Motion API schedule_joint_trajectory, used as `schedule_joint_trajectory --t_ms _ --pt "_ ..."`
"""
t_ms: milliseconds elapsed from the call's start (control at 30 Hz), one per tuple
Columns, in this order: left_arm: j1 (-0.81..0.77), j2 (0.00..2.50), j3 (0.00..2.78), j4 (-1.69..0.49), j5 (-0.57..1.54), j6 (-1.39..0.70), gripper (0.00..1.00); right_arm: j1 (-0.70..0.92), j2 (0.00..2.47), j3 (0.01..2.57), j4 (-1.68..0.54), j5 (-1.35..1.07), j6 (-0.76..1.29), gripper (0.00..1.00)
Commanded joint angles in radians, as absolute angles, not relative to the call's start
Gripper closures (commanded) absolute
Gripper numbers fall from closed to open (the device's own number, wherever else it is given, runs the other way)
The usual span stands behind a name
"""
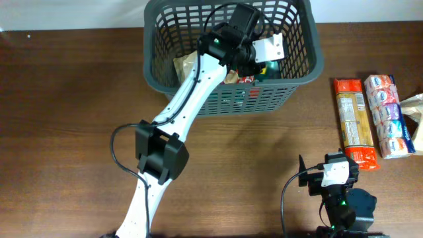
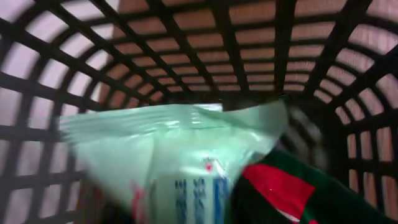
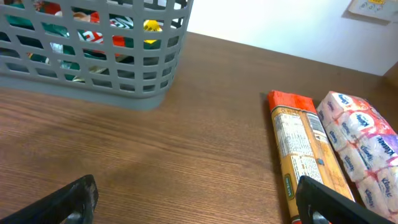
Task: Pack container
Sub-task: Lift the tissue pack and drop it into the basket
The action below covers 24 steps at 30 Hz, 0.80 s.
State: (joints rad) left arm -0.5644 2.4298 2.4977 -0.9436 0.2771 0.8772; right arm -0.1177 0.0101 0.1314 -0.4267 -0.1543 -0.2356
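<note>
The container (image 1: 264,99), a dark grey lattice basket, stands at the back middle of the table. My left arm reaches into it from above, and its gripper (image 1: 259,63) is high inside, just above the packets. In the left wrist view the basket's wall (image 2: 211,56) fills the frame. A blurred pale green packet (image 2: 168,149) with blue print lies right under the camera and hides the fingers. A dark green and red packet (image 2: 280,186) lies beside it. My right gripper (image 3: 199,208) is open and empty over bare wood at the front right (image 1: 334,173).
An orange pasta packet (image 1: 353,122) (image 3: 305,149) and a tissue multipack (image 1: 388,116) (image 3: 364,143) lie side by side at the right. A beige bag (image 1: 415,109) sits at the right edge. A brown packet (image 1: 185,64) lies inside the basket (image 3: 93,62).
</note>
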Motion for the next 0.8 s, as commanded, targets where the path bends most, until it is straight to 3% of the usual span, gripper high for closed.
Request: schedule_joint_trajectory --t_ms 0,133,467,600,767 --pt "-0.558 2.457 2.503 -0.931 0.292 0.884 0.36 -0.112 0.004 0.125 -0.429 -0.146 -0.227 0.01" --pt "-0.558 2.456 2.506 -0.926 0.292 0.870 0.41 -0.112 0.004 0.125 -0.429 -0.146 -0.227 0.01" --pt "-0.508 2.315 2.721 -0.973 0.288 0.501 0.42 -0.112 0.004 0.125 -0.429 -0.146 -0.227 0.01" --pt "-0.468 2.187 2.788 -1.098 0.196 0.407 0.49 -0.112 0.004 0.125 -0.429 -0.146 -0.227 0.01" --pt "-0.395 1.989 2.796 -1.377 0.022 0.289 0.49 -0.112 0.004 0.125 -0.429 -0.146 -0.227 0.01"
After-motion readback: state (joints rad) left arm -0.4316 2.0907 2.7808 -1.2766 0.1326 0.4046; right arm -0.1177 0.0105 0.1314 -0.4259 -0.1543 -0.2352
